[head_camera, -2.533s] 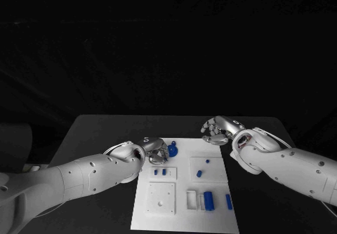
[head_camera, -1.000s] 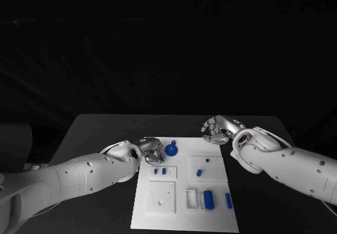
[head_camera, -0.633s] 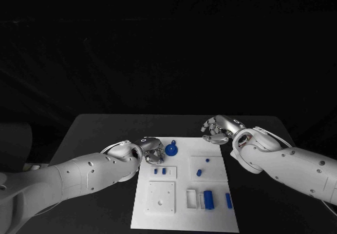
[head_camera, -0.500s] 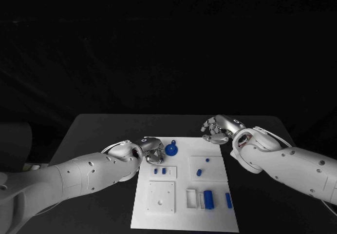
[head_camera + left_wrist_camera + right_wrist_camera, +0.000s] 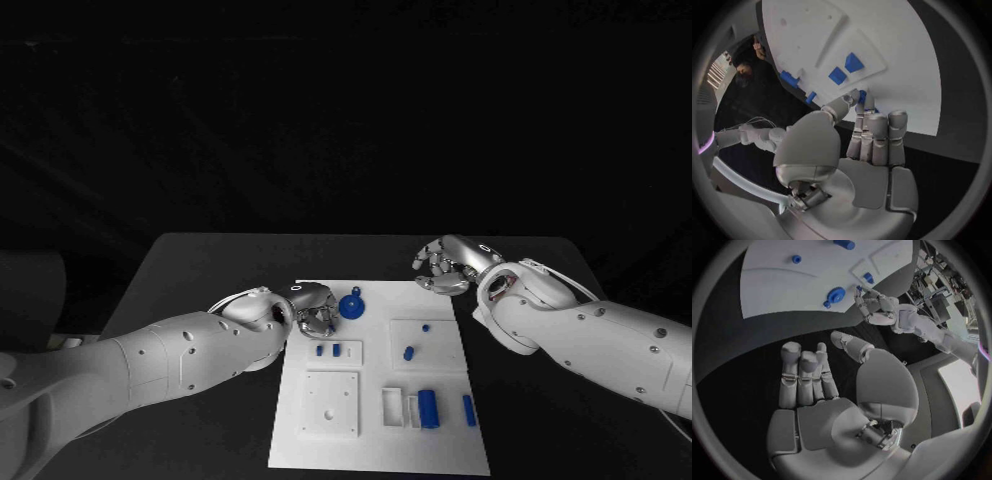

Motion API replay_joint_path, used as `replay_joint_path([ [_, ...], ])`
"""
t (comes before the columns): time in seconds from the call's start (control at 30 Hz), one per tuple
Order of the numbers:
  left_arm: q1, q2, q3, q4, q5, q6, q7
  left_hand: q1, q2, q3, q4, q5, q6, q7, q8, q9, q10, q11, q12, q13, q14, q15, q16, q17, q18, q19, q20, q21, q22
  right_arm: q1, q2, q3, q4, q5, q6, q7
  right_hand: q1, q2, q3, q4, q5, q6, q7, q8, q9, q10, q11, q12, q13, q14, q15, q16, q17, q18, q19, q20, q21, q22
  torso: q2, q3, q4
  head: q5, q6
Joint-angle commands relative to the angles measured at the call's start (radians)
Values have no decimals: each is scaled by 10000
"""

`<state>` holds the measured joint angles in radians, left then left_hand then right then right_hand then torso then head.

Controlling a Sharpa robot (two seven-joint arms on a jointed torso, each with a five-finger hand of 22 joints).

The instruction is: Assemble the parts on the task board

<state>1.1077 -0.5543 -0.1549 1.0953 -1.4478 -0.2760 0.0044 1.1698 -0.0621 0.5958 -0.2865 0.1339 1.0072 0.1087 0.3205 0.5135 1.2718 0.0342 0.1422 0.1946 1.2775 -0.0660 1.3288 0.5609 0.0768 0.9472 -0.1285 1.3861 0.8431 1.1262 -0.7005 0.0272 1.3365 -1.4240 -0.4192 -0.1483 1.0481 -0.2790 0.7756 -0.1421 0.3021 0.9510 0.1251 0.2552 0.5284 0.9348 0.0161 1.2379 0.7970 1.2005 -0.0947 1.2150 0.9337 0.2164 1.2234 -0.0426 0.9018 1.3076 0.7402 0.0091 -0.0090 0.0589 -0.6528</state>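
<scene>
Showing the left robot hand [image 5: 315, 312] at the upper left of the task board [image 5: 378, 440], its silver fingers drawn together near the blue disc part [image 5: 352, 306], which lies immediately to the hand's right in the frame. In the left wrist view the fingertips [image 5: 864, 97] close around a small blue piece; whether it is actually gripped cannot be told. The right robot hand [image 5: 444, 266] hovers over the black worktop [image 5: 202, 270] just beyond the board's upper right corner, fingers loosely curled and empty. The left hand is judged the nearer to the disc, so the coming move likely falls to it.

The board is a matte white plate with shallow raised panels and recesses. The disc is round, glossy blue plastic, with a small knob projecting toward the upper edge of the frame. Lower on the board lie two short blue blocks [image 5: 327, 351], a blue peg [image 5: 410, 354], and two upright blue bars [image 5: 428, 410] whose long axes run top to bottom in the frame
</scene>
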Motion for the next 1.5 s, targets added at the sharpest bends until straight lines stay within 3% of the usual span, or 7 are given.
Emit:
replay_joint_path([
  [0.03,-54,19,-42,-42,-401,253,-242,127,13,46,3,39,24,28,-6,-5,150,89,15,13,-1,-45,-1,-12,1251,-30,-315,25,-6,0,4,4,15,-21,11,80,-18,61,-15,-35,62,-2,49,8,17,-9,28,70,-12,13,55,-40,-15,454,-13,-79,-34,171,-1,-1,-4,2,-2],
  [0.37,-133,139,-43,-53,-350,155,-161,121,10,38,16,29,27,32,-8,-6,153,91,9,14,4,-44,1,-10,1245,-25,-318,30,-4,0,17,4,21,-21,13,77,-26,62,-19,-29,62,-1,49,10,18,-7,27,72,-14,13,54,-40,-16,454,-11,-78,-33,171,1,2,-10,22,11],
  [0.87,-137,97,-47,9,-346,205,-192,114,-29,12,18,-40,43,26,-9,-7,194,80,11,25,10,-53,11,-2,1231,-27,-329,40,3,0,-5,4,24,-21,16,69,-29,63,-20,-29,64,-2,48,12,19,-7,27,73,-17,12,53,-40,-16,454,-11,-78,-34,171,-2,9,-8,-2,2],
  [1.07,-137,81,-47,5,-307,-30,-187,137,-240,-20,8,-177,-115,79,-116,-61,77,123,-73,2,-49,-14,8,8,1205,-82,-333,32,10,0,-10,4,25,-21,10,65,-27,60,-20,-32,64,-5,48,11,19,-7,27,73,-18,12,53,-41,-16,454,-12,-78,-35,171,-2,1,-1,-5,13],
  [1.23,-137,69,-47,-2,-303,-147,-214,201,-461,-22,13,-192,-580,242,-388,-198,-198,226,-188,-42,-129,85,1,17,1187,-133,-283,16,12,0,-11,4,25,-21,11,66,-26,57,-20,-34,64,-7,48,10,19,-8,27,73,-19,11,53,-41,-16,454,-12,-78,-36,171,-1,-1,-3,3,24],
  [1.5,-138,57,-46,-11,-233,-241,-170,266,-639,-37,29,-208,-1033,179,-610,-336,-712,407,-321,-114,-253,262,-60,-2,1211,-217,-120,-23,9,0,-7,4,21,-21,16,71,-26,57,-20,-35,64,-7,48,11,19,-9,27,73,-20,10,53,-41,-17,454,-12,-79,-36,171,1,-3,-3,-3,25],
])
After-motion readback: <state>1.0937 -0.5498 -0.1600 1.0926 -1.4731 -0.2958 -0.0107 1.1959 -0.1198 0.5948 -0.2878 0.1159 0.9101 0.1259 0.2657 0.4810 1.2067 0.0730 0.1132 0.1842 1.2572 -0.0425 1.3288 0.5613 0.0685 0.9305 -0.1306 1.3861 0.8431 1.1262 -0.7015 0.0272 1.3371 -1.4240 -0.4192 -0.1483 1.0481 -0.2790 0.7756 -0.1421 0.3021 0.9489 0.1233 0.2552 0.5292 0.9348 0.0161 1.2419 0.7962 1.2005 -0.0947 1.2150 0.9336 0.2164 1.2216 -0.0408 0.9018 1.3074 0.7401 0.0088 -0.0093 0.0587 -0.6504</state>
